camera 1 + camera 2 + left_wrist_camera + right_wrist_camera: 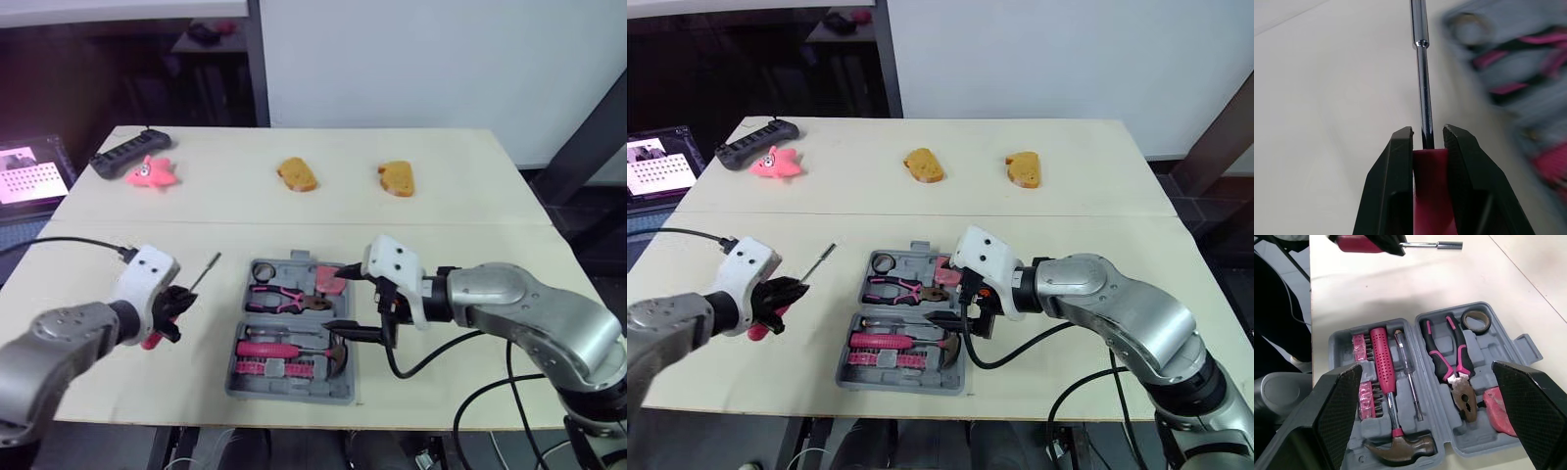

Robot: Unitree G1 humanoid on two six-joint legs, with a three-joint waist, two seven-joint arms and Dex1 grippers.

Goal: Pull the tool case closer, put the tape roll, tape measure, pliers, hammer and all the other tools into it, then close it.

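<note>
Stowing screwdriver (203,273), pinched at pink handle by left gripper (178,300), in tool case (289,389): level shaft, align with free recess, hold empty wide-open right gripper (349,300) clear.

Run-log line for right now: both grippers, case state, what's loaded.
left gripper: jaws shut on pink-handled driver | right gripper: jaws open above tool case | case open | loaded: hammer, pliers, tape roll, tape measure
</note>
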